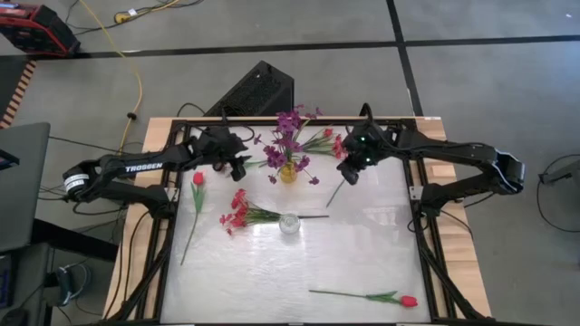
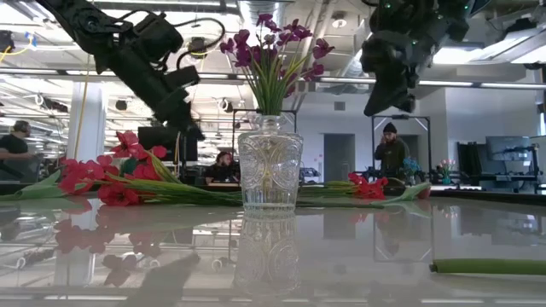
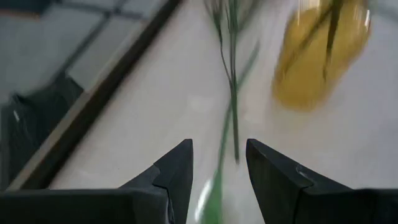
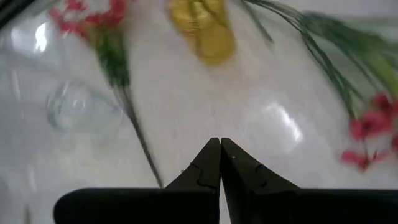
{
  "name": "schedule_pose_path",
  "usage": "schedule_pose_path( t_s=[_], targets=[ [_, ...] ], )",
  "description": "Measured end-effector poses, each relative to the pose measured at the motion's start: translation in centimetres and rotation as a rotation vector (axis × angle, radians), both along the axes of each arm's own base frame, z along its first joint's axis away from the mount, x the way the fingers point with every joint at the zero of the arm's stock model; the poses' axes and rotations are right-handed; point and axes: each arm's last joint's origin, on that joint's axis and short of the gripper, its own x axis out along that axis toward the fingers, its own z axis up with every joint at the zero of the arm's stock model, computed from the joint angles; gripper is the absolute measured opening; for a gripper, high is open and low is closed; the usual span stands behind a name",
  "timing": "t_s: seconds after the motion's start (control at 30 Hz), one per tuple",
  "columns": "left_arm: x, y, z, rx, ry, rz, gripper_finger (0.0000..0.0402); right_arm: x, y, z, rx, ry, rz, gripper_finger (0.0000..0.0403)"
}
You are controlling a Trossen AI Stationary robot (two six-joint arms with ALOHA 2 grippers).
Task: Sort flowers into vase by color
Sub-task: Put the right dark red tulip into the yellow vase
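A yellow vase at the table's far middle holds purple flowers. Nearer stands a clear glass vase, with a red-pink spray lying on the table to its left. Another red-pink spray lies right of the yellow vase. One red tulip lies at the left, another at the near right. My left gripper hangs open left of the yellow vase, over a green stem that shows between its fingers. My right gripper is shut and holds nothing, right of that vase.
A thin stem lies on the table just near of my right gripper. The black frame rail runs along the far edge behind the vases. People stand in the room beyond the table.
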Motion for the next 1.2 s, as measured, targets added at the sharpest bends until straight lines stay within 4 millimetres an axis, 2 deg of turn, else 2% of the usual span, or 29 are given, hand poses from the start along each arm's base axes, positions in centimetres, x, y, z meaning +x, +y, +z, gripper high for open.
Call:
schedule_pose_path(
  t_s=[0.17, 0.37, 0.53, 0.7, 0.8, 0.93, 1.2],
  targets=[
    [0.3, -0.1, 0.0, 0.085, -0.159, -0.094, 0.0139, 0.0, 0.2, -0.1, 0.147, 0.011, -0.154, 0.0041],
    [-0.1, -0.6, -0.6, 0.182, -0.327, -0.181, 0.0139, 0.2, 0.2, -0.6, 0.171, 0.051, -0.396, 0.0068],
    [-0.4, -1.1, -0.3, 0.215, -0.447, -0.275, 0.0139, 1.2, -0.3, -3.0, 0.24, 0.166, -0.544, 0.0133],
    [-0.4, -1.2, -0.7, 0.198, -0.409, -0.297, 0.0139, 2.2, -0.8, -6.6, 0.344, 0.335, -0.722, 0.0215],
    [-0.4, -1.3, -0.8, 0.191, -0.402, -0.296, 0.0139, 2.4, -0.9, -8.2, 0.37, 0.419, -0.78, 0.0244],
    [-0.4, -1.3, -0.9, 0.201, -0.386, -0.303, 0.0139, 2.6, -1.2, -9.4, 0.342, 0.466, -0.844, 0.0248],
    [-0.4, -1.3, -1.0, 0.207, -0.371, -0.308, 0.0139, 2.6, -2.3, -11.2, 0.252, 0.52, -0.914, 0.0225]
  ],
)
